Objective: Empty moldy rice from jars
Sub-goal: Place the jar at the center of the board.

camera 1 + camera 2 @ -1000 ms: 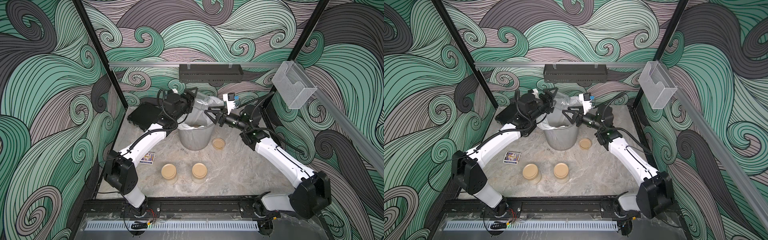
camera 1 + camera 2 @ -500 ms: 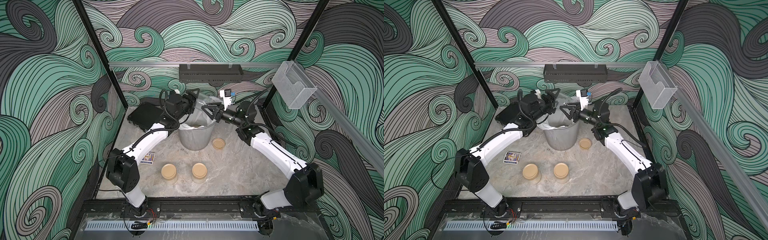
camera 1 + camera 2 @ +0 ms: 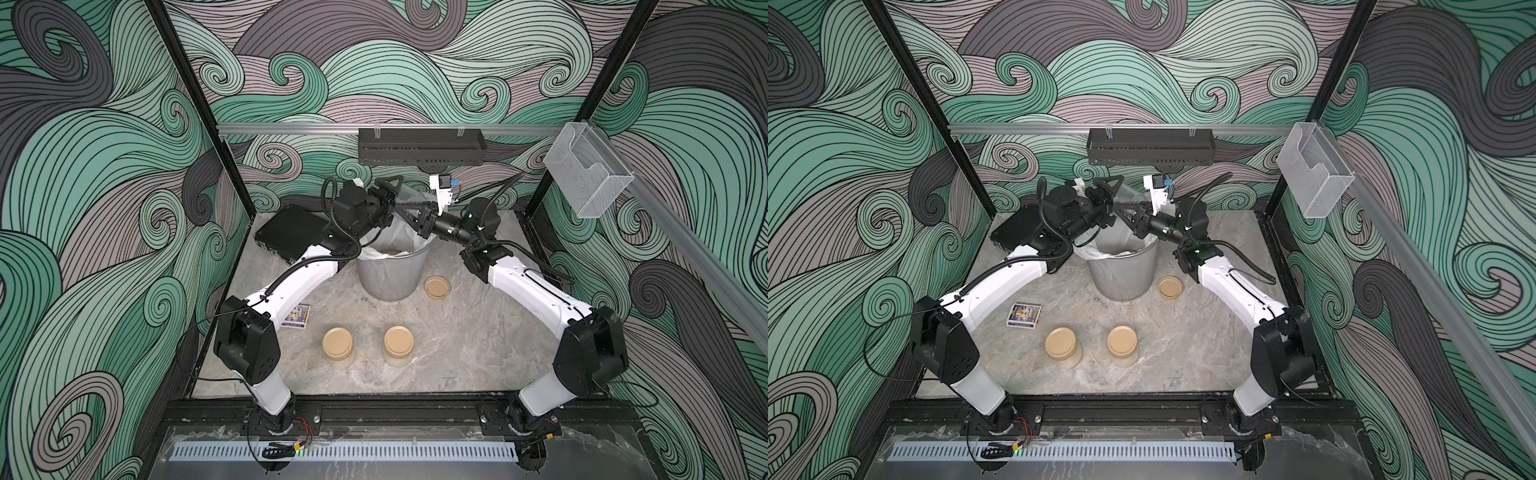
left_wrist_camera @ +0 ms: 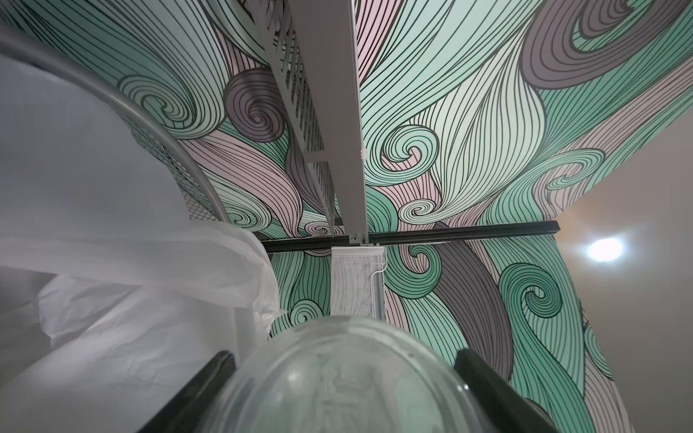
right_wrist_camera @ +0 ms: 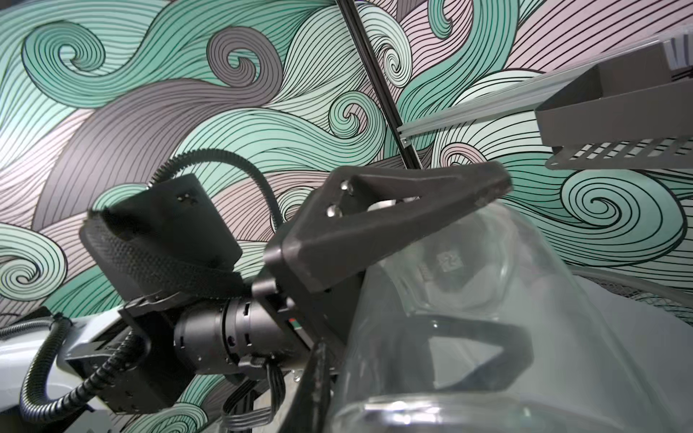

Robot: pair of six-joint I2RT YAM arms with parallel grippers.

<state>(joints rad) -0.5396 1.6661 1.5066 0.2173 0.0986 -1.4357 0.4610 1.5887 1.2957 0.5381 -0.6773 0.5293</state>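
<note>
**Open jar held over the bin between both grippers**

The open jar (image 3: 409, 200) is held tilted above the bin's mouth, at the far middle of the table (image 3: 478, 340), and its glass looks clear right through. It is clamped across its sides by the left gripper (image 3: 400, 198). In the left wrist view both black fingers (image 4: 208, 378) are seen pressed against the glass. The right gripper (image 3: 417, 214) is set against the jar's other end from the right. Its jaws look narrow, but whether the glass is pinched between them cannot be told. In the right wrist view only one of its own fingers' edges is shown beside the jar.

Directly below, a patch of beige rice (image 3: 393, 252) is seen on the white liner inside the mesh bin (image 3: 390, 282).

A loose tan lid (image 3: 437, 286) lies flat on the table just right of the bin — apart from it, not touching.

Two lidded jars (image 3: 338, 347) stand upright side by side at the near middle, well apart from the bin. Both are shown in both top views, and little can be made out under their tan tops.

Left of them a small printed card (image 3: 297, 316) lies flat, partly hidden by the left arm in a top view. A black box (image 3: 291, 232) rests at the far left corner.
</note>
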